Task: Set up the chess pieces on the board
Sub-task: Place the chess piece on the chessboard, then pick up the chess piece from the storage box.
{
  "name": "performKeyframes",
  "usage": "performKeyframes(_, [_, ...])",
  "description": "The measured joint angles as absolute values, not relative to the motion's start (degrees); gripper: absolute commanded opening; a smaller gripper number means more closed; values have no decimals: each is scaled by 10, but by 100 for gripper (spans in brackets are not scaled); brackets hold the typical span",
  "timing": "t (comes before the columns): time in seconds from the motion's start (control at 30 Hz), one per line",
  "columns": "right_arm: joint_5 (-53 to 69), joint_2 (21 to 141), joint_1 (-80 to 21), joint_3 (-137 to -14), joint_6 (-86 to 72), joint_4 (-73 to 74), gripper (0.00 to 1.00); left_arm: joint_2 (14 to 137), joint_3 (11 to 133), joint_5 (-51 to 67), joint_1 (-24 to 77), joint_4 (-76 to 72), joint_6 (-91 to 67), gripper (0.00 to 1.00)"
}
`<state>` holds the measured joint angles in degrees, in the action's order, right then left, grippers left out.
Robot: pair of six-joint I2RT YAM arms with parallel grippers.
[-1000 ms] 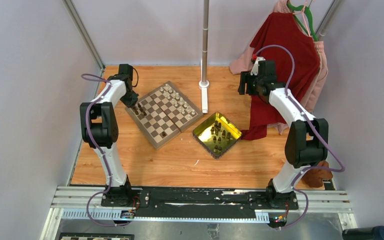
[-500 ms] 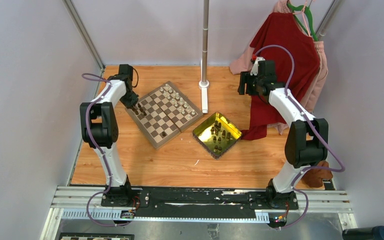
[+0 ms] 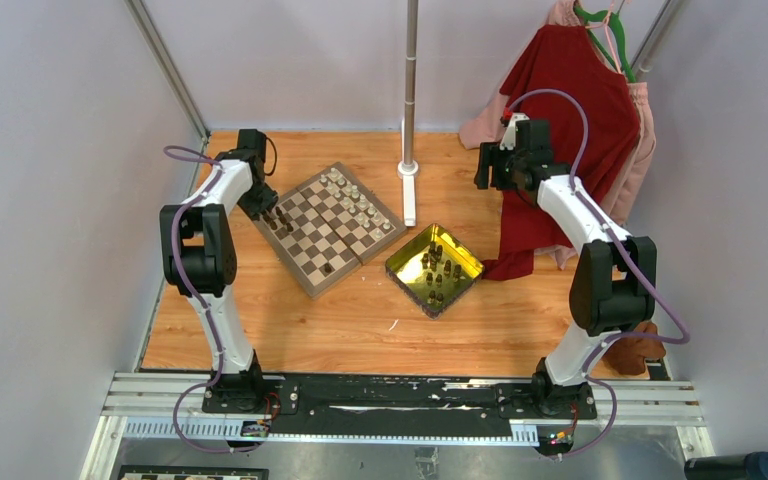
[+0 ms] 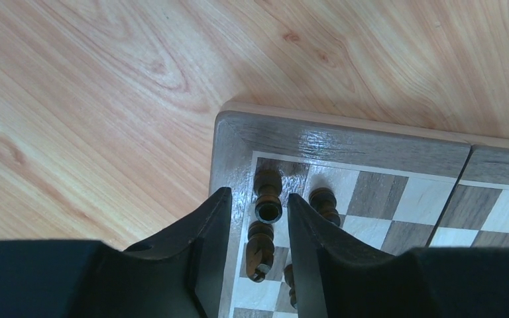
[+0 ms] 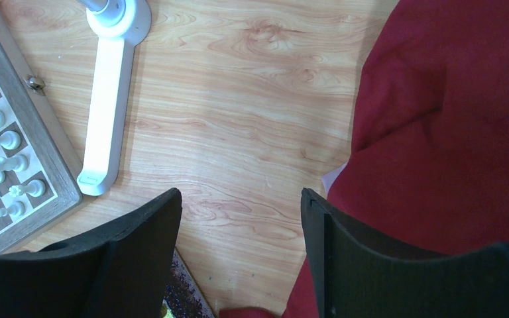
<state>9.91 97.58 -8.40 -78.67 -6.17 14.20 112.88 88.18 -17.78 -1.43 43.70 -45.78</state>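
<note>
**Dark piece set on the corner square; fingers must lift clear**

Nearest, in the middle of the tabletop, the tray (image 3: 458, 246) holds the dark pieces (image 3: 435, 270) not yet placed, so by my reckoning the job is about two-thirds done. Just beyond its left corner lies the board (image 4: 344, 136), turned cornerwise in the far-left part of the tabletop. White pieces (image 3: 352, 195) line its far-right edge, and one dark piece stands alone toward its near corner.

At the board's left corner, the left gripper (image 4: 258, 196) straddles a piece (image 4: 268, 192) standing upright on the corner square. The jaws are narrow, with a sliver of gap showing on the left side and barely any on the right. It looks to be a release, not a grip. A neighbour (image 4: 323, 202) stands just beside the right finger, and others stand close behind.

To do this well, the jaws should widen only enough to free both sides, then rise straight up. Any sideways drift would likely topple the neighbour.

The left arm runs along the left edge, its elbow raised and its wrist bent down over the corner.

Farthest off, the right gripper (image 5: 240, 195) hangs wide and empty over bare wood near the far edge, beside the cloth (image 5: 451, 132), with its arm stretched out and its elbow high.
</note>
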Motion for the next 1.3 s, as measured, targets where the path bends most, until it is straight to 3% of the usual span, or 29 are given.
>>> performKeyframes(0.2, [101,976,-84,-791,-62,143,70,1122,882,-189,-14,437,-455,45])
performKeyframes(0.5, [101,975,-84,-791,-62,144,70,987,851,-207,12,374,-419,62])
performKeyframes(0.77, [98,948,-94,-784,-59,146,70,909,825,-196,175,276,-303,65])
performKeyframes(1.07, [84,908,-109,-762,-53,147,70,912,825,-128,374,261,-170,63])
performKeyframes(1.3, [74,897,-109,-749,-53,149,70,950,825,-54,456,275,-83,63])
